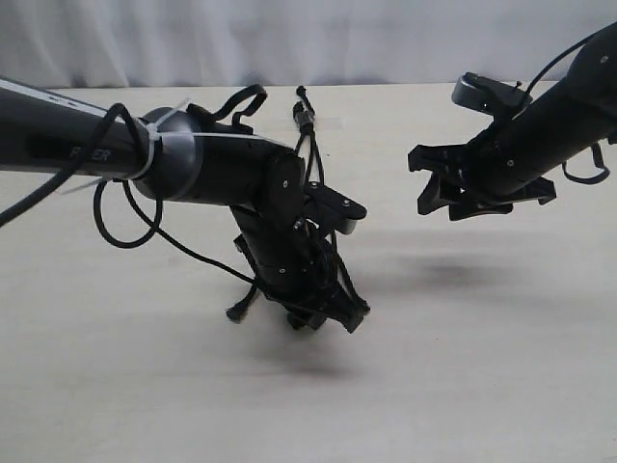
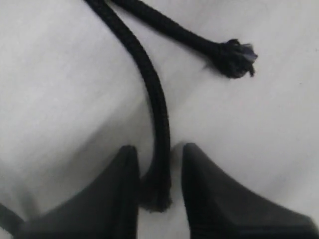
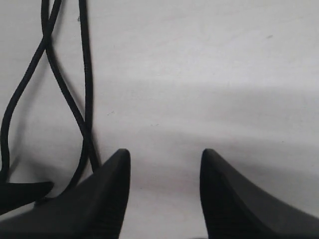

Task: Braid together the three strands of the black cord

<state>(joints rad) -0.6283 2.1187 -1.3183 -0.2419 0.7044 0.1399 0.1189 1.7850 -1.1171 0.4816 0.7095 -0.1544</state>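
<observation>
Listener: What is the setting?

Me: A pale wooden desk (image 1: 501,386), matte and plain, fills most of the exterior view. A white curtain (image 1: 289,39) runs along the top edge behind it.

Listener: Where is the cord?

Me: The black cord (image 1: 305,118) has its bound knot at upper centre of the exterior view. The three strands (image 3: 85,74) trail down from it toward the middle of the frame. In my right wrist view they lie on the desk at the left side, two of them crossing.

Listener: What is in the way?

Me: My left arm (image 1: 222,164) enters from the left edge and covers most of the strands. Its looped cable (image 1: 111,231) and a white zip tie (image 1: 154,145) sit along it.

Listener: And your tools?

Me: My left tool (image 1: 326,316) points down at the desk, low centre. Close up, one strand (image 2: 158,124) ends between its fingertips, but I cannot tell whether it is pinched or only straddled. A frayed tip (image 2: 235,56) of a second strand lies apart at upper right. My right tool (image 3: 165,154) is released, its fingers spread above bare desk. It hovers at upper right, with a soft shadow (image 1: 453,275) below.
</observation>
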